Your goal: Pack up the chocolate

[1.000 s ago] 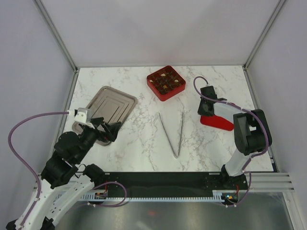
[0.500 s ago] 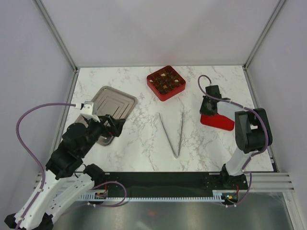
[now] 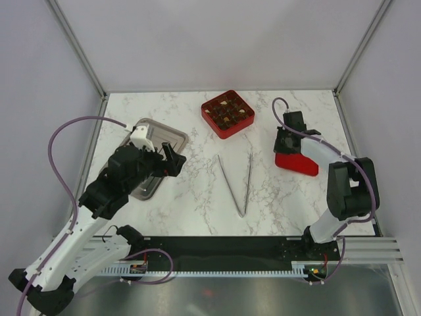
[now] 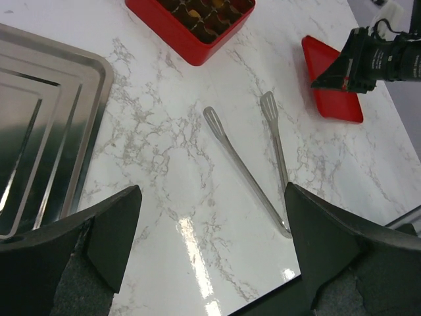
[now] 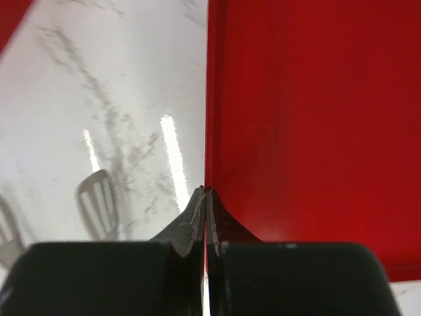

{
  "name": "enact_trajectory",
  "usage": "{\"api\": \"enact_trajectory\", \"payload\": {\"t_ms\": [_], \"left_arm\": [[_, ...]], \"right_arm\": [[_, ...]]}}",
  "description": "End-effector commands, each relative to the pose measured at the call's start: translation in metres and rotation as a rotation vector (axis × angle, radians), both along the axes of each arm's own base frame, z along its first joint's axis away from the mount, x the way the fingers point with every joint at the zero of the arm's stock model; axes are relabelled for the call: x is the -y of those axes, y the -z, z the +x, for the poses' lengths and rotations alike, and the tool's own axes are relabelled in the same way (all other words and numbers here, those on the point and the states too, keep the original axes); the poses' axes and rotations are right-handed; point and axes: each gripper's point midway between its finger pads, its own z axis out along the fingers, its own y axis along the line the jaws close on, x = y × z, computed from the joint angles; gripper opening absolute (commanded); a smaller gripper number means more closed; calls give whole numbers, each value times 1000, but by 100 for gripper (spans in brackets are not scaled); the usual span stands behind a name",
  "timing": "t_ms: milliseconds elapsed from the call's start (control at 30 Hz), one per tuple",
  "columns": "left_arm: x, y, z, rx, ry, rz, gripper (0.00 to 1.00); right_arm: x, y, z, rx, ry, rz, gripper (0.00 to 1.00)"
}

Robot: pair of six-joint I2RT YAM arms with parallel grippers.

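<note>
The chocolate (image 3: pixel 227 112), small dark brown pieces with a few pale ones, sits in the compartments of the red square box (image 3: pixel 243 123) at the back middle; it also shows in the left wrist view (image 4: pixel 202 9). My right gripper (image 3: pixel 284 141) is shut on the left edge of the flat red lid (image 3: pixel 297 164), seen close up in the right wrist view (image 5: pixel 309 112) with the gripper (image 5: pixel 206 192) pinching its rim. My left gripper (image 3: pixel 172 158) is open and empty over the right edge of the metal tray (image 3: pixel 146 142); in its wrist view the gripper (image 4: pixel 212 192) hangs above bare marble.
Metal tongs (image 3: pixel 238 184) lie in a V on the marble between the arms, hinge toward me; they also show in the left wrist view (image 4: pixel 263 158). The tray (image 4: pixel 39 131) holds nothing. White walls enclose the table on three sides.
My left arm has swung up and to the right, from the tray's near corner to over its right edge. My right gripper has shifted slightly farther back, still on the lid.
</note>
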Motion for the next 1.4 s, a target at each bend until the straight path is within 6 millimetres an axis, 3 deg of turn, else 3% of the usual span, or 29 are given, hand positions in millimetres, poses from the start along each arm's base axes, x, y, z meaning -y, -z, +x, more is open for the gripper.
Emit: {"api": "enact_trajectory", "payload": {"t_ms": [0, 67, 167, 267, 300, 400, 500, 633, 833, 1233, 1367], "left_arm": [[25, -28, 5, -21, 54, -109, 98], [33, -32, 9, -41, 73, -120, 97], [54, -56, 21, -53, 117, -158, 97], [64, -78, 31, -30, 135, -188, 96], [68, -77, 37, -35, 141, -179, 96], [71, -91, 45, -12, 163, -193, 96], [71, -103, 51, -23, 206, -246, 95], [63, -119, 63, -74, 228, -354, 93], [97, -129, 62, -137, 438, -516, 92], [100, -59, 89, -268, 317, -467, 89], [101, -36, 99, -320, 281, -448, 85]], "right_arm": [[-31, -91, 14, 217, -104, 19, 0], [-46, -122, 7, 275, -159, 14, 0], [-81, -160, -10, 346, -253, 59, 0], [-129, -194, -34, 406, -370, 188, 0], [-145, -205, -41, 435, -407, 235, 0], [-175, -245, -63, 516, -487, 426, 0], [-189, -277, -80, 580, -541, 500, 0], [-196, -286, -90, 595, -561, 511, 0], [-221, -272, -94, 555, -567, 523, 0], [-255, -272, -103, 557, -605, 544, 0], [-266, -255, -104, 540, -627, 498, 0]]}}
